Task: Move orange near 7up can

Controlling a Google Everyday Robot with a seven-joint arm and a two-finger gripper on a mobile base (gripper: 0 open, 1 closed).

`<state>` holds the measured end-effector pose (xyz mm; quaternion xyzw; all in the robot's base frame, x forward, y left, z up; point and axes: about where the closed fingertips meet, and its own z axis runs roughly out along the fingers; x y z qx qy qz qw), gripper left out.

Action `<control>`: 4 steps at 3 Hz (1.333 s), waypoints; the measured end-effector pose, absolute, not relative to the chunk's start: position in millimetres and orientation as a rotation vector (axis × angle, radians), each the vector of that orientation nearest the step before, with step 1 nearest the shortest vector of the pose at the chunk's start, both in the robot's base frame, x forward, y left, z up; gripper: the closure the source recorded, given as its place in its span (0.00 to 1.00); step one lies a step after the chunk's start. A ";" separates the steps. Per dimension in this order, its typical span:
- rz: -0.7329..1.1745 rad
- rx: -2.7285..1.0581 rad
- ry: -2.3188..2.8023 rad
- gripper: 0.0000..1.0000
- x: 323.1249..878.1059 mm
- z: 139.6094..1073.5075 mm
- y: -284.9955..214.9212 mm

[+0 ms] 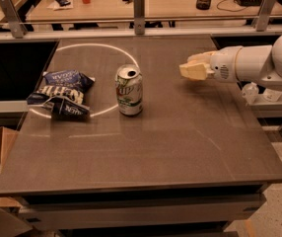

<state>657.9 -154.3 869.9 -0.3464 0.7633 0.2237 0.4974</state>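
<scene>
Crumpled blue chip bag [59,95], white ring [94,44], grey table [180,147]

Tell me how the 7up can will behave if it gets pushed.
The 7up can stands upright, tall and narrow, so a push near its top would probably tip it; once down it would likely roll. Its lid looks opened, so it may be light and slide easily. The end effector hovers right of it in the view, apart from it.
</scene>
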 end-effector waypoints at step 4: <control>0.890 -0.928 1.710 1.00 579.3 888.8 -36.4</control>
